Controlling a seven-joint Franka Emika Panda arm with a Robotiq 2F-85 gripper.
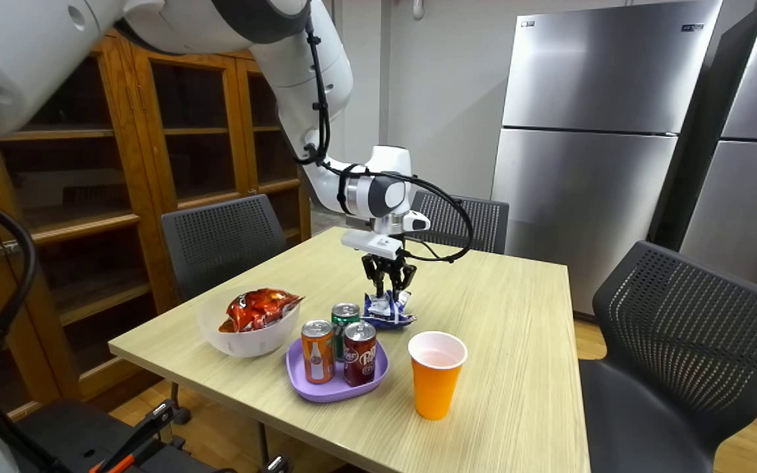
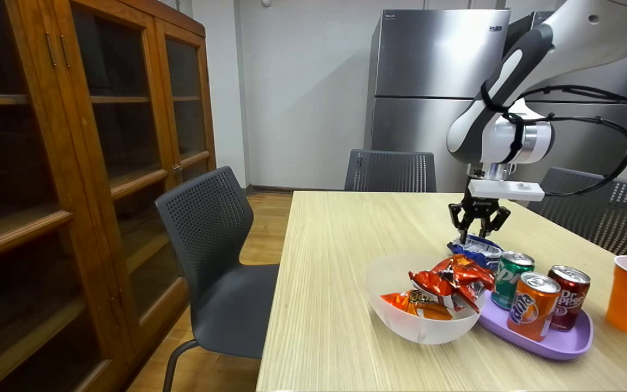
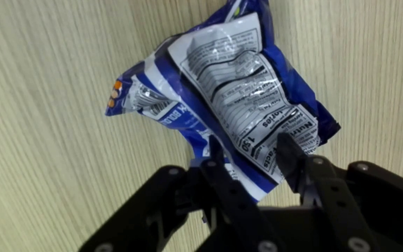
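In an exterior view, left of the middle, a white bowl (image 1: 240, 346) is standing with snack bags (image 1: 257, 312) heaping above its rim; one is poking out past the right edge, so a bump against the bowl could be sending it over.

At lower centre a lilac tray (image 1: 329, 394) is carrying an orange can (image 1: 319, 355), a green can (image 1: 340, 322) and a dark red can (image 1: 360, 358), all upright; because they are standing so close together, a low sideways knock to the green can could be toppling its neighbours too.

Just above the tray in the frame, a blue snack packet (image 3: 236, 94) is lying on the worktop (image 1: 497, 315), nutrition panel up. The hand (image 1: 388, 297) is hanging over it, partly spread, its fingers standing apart and not visibly pinching. As they are sitting over one end of creased, slick film, a grip there could be slipping, and too hard a squeeze could be crushing the contents.

To the right, a tall orange cup (image 1: 437, 387) is standing where a brush from the arm could be tipping it.

Counting rightward, I am finding one wooden cabinet (image 1: 122, 125), one worktop, three chairs (image 1: 224, 236), one bowl, at least two bags, one tray, three cans, one packet, one hand, one cup and two refrigerators (image 1: 589, 197).
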